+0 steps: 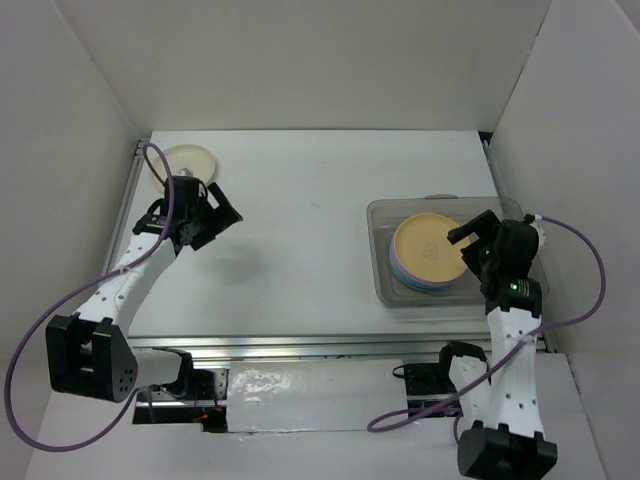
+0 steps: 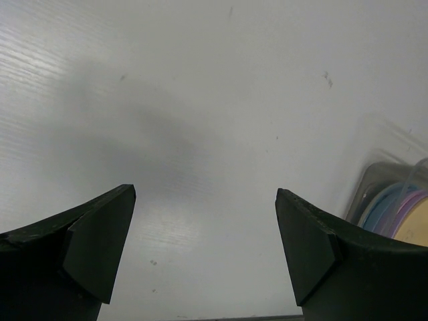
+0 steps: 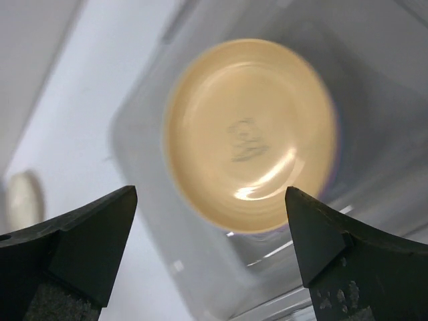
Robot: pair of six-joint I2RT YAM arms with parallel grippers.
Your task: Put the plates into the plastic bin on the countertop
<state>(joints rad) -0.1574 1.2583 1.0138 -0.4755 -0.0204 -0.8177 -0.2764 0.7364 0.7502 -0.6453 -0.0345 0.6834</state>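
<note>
Right fingers (image 3: 93, 244) gape over orange-yellow plate (image 3: 200, 127), its mark (image 3: 246, 140) illegible.

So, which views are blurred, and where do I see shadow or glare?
Right wrist: the orange-yellow plate is soft, with glare near its lower rim. Left wrist: diffuse shadow on the countertop, the plastic bin smeared. Top: sharp.

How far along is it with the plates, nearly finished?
Nearly. A stack of plates already sits in the plastic bin, an orange-yellow one on top with blue and lavender edges beneath. Nothing is in hand: the right jaws stand open above the stack, the left jaws open and empty. Remaining: one cream plate at the far left corner of the countertop, close to the left jaws.
</note>
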